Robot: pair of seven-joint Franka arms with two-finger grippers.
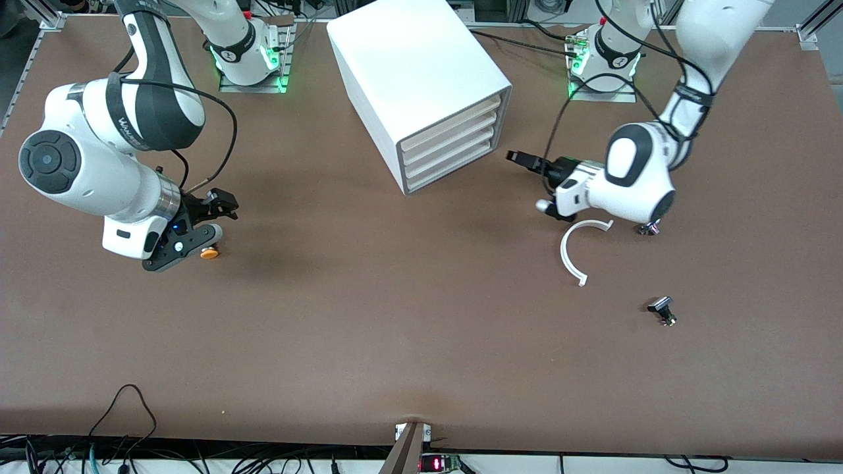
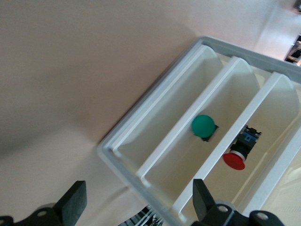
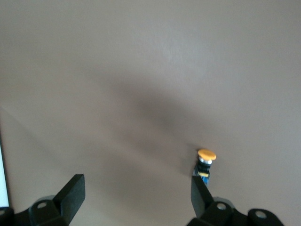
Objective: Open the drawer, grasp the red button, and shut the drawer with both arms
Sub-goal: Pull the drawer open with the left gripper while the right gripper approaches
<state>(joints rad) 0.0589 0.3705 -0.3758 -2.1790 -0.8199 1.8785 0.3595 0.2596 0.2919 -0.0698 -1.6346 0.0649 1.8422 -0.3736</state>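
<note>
The white cabinet (image 1: 415, 66) stands at the back middle with its four cream drawer fronts (image 1: 454, 141) all shut. My left gripper (image 1: 519, 158) is open, level with those fronts and a short gap from them at the left arm's end. The left wrist view shows the open gripper (image 2: 136, 207) facing the cabinet's edge (image 2: 122, 160). Through the gaps above the strips I see the red-capped button (image 2: 237, 153) lying in one tray. Which drawer it is I cannot tell. My right gripper (image 1: 217, 217) is open and empty over the table, away from the cabinet.
A green-capped button (image 2: 203, 126) lies in the tray beside the red one. An orange-capped button (image 1: 209, 253) (image 3: 206, 162) lies on its side under the right gripper. A white curved strip (image 1: 571, 253), a small black part (image 1: 662, 309) and a small metal piece (image 1: 649, 228) lie near the left arm.
</note>
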